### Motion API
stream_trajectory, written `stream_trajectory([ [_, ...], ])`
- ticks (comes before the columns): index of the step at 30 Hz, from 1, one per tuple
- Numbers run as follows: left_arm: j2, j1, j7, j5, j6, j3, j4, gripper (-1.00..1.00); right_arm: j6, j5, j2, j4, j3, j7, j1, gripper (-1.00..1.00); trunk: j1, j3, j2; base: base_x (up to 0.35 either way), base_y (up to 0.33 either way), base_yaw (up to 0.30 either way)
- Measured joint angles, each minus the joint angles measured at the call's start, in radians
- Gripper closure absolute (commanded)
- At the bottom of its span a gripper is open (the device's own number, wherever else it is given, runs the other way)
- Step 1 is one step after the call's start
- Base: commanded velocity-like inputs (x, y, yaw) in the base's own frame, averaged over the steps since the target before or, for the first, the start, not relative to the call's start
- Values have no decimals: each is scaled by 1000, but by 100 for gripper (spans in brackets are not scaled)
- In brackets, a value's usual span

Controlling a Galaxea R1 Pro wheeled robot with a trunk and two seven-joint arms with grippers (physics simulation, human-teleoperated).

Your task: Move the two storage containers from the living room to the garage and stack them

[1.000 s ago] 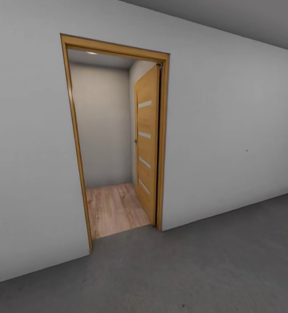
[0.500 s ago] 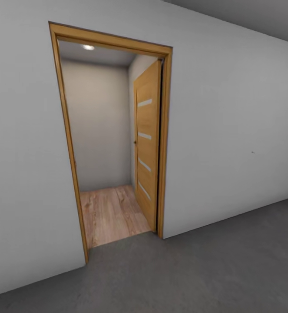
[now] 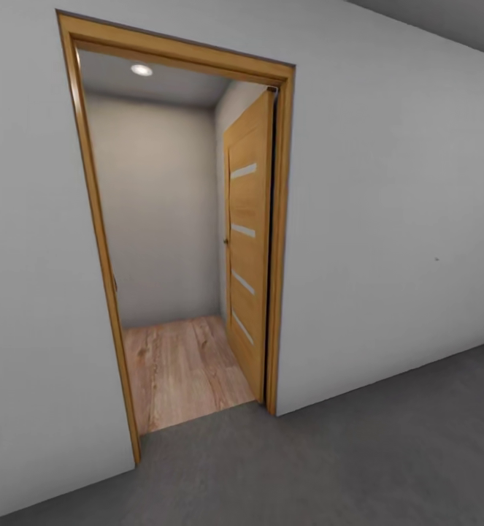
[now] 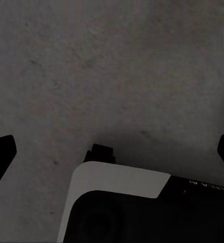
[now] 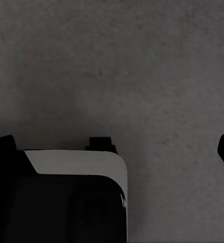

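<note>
One doorway with a light-oak wooden frame (image 3: 279, 241) is set in a plain white-grey wall (image 3: 388, 219), seen from the head camera.

One light-oak door leaf with four pale horizontal glazed slots (image 3: 247, 248) stands swung open inward, along the right side of the opening, its far edge near the small room's right wall. A small knob shows on its left edge.

One small room lies beyond the doorway: light wood-plank flooring (image 3: 179, 369), plain grey back wall (image 3: 158, 219), one round ceiling light (image 3: 141, 70) lit near the upper left of the opening.

One dark grey, rough-textured concrete floor (image 3: 358, 453) covers the near side of the wall and meets the plank flooring at the threshold. No storage container stands on it in the head view or either wrist view, so their place cannot be told.

Left gripper (image 4: 112, 152), left wrist view: two black fingertips, one at each side edge of the picture, spread wide with bare concrete between them; nothing is held. A white-and-black rounded part of the robot's body (image 4: 119, 179) lies below the gripper.

Right gripper (image 5: 114, 149), right wrist view: two black fingertips at opposite side edges, likewise spread wide and holding nothing, over bare concrete. A matching white-and-black body part (image 5: 76, 167) lies under it.
</note>
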Motion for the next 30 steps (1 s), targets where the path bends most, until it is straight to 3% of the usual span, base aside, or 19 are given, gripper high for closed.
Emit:
stream_trajectory([
  [30, 1, 0, 0, 1, -1, 0, 0, -100, -2, 7, -5, 2, 5, 2, 0, -100, 0, 0, 0, 324, 0, 0],
])
